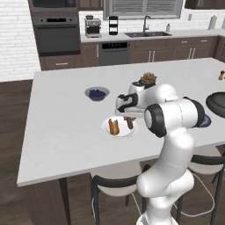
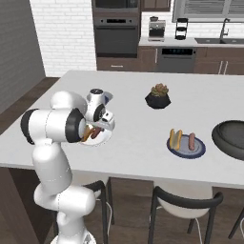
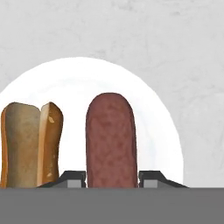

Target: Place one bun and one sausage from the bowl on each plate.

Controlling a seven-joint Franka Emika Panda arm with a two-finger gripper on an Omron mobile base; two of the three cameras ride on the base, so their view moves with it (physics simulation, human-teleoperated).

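White plate (image 3: 157, 113) sits on the bench (image 1: 61, 127) near its front edge; I see a split tan bun (image 3: 30, 144) and a dark red-brown sausage (image 3: 111, 140) lying side by side on it, apart from each other. In the hand view the sausage runs straight between the two fingertips (image 3: 72, 178). Tool (image 3: 111, 179) is closed down on the sausage, jaws narrow, one tip at each flank. From the left base view the tool (image 1: 125, 115) hangs just over the far side of the white plate (image 1: 118, 127).

Second plate, grey with blue rim (image 2: 187, 145), is further right on the bench and carries its own bun (image 2: 176, 138) and sausage (image 2: 191, 140). The big dark bowl (image 2: 231, 138) is at the far right, cut off by the frame edge; can't see inside it.

Arm's elbow covers most of the blue-rimmed plate in the left base view, and the arm covers part of the white plate in the right one. Whether the sausage is lifted or resting on the plate I can't tell.
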